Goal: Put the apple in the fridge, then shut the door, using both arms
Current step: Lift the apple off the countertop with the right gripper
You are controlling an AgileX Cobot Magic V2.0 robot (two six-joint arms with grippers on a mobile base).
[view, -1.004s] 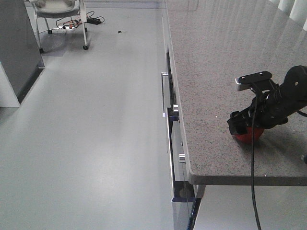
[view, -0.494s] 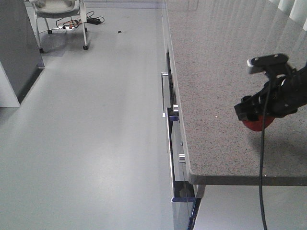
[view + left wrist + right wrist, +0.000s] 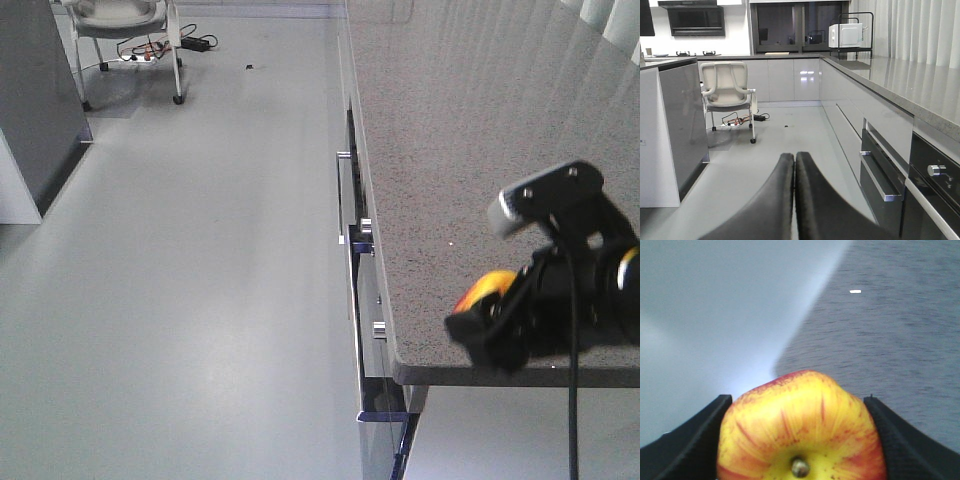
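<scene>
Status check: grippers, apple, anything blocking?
Right gripper shut on apple, at counter edge. Left gripper shut, empty. No obstruction seen.

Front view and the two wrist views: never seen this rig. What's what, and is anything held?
It is a two-armed robot on a rolling base, in a kitchen. The front view looks from the robot's body along a grey stone counter and the floor. Each wrist view comes from a camera on one arm, looking out past its tool. The right tool is shut on a red and yellow apple, held near the counter's front edge. The left tool is shut on nothing and points across the floor toward a white chair.
</scene>
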